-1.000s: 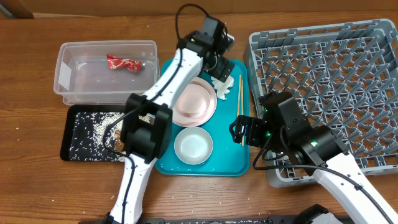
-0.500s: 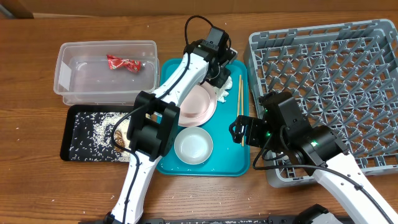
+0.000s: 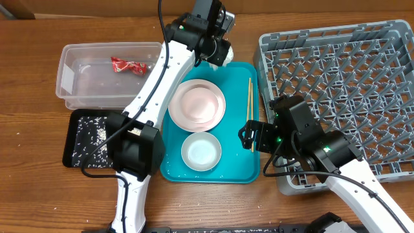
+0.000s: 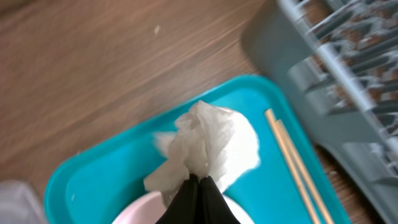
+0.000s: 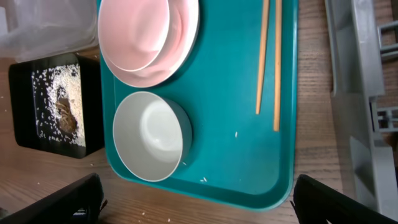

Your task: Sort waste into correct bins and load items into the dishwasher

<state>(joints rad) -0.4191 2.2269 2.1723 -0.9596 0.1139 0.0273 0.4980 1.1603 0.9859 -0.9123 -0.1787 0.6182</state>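
My left gripper (image 3: pixel 218 50) (image 4: pixel 199 182) is shut on the crumpled white tissue (image 3: pixel 222 55) (image 4: pixel 210 142) and holds it above the far edge of the teal tray (image 3: pixel 236 165) (image 4: pixel 106 180). The red wrapper (image 3: pixel 128 65) lies in the clear tub (image 3: pixel 71 58). Rice grains (image 3: pixel 97 133) (image 5: pixel 53 102) cover the black tray (image 3: pixel 71 152) (image 5: pixel 25 127). A pink bowl (image 5: pixel 134 28) sits on the plate (image 3: pixel 197 103) (image 5: pixel 186 43), with a white bowl (image 3: pixel 201 151) (image 5: pixel 149 134) nearer. Chopsticks (image 3: pixel 250 113) (image 4: pixel 298 162) (image 5: pixel 267 62) lie along the tray's right side. My right gripper (image 3: pixel 249 137) (image 5: pixel 198 194) hangs open over the tray's near right edge.
The grey dish rack (image 3: pixel 349 97) (image 4: pixel 348 68) (image 5: pixel 364 99) fills the right side, close against the teal tray. A few stray grains dot the teal tray (image 5: pixel 249 143) and the wooden table in front of it.
My left gripper shut on the tissue and lifted it off the tray towards the far edge. The right arm stayed put.
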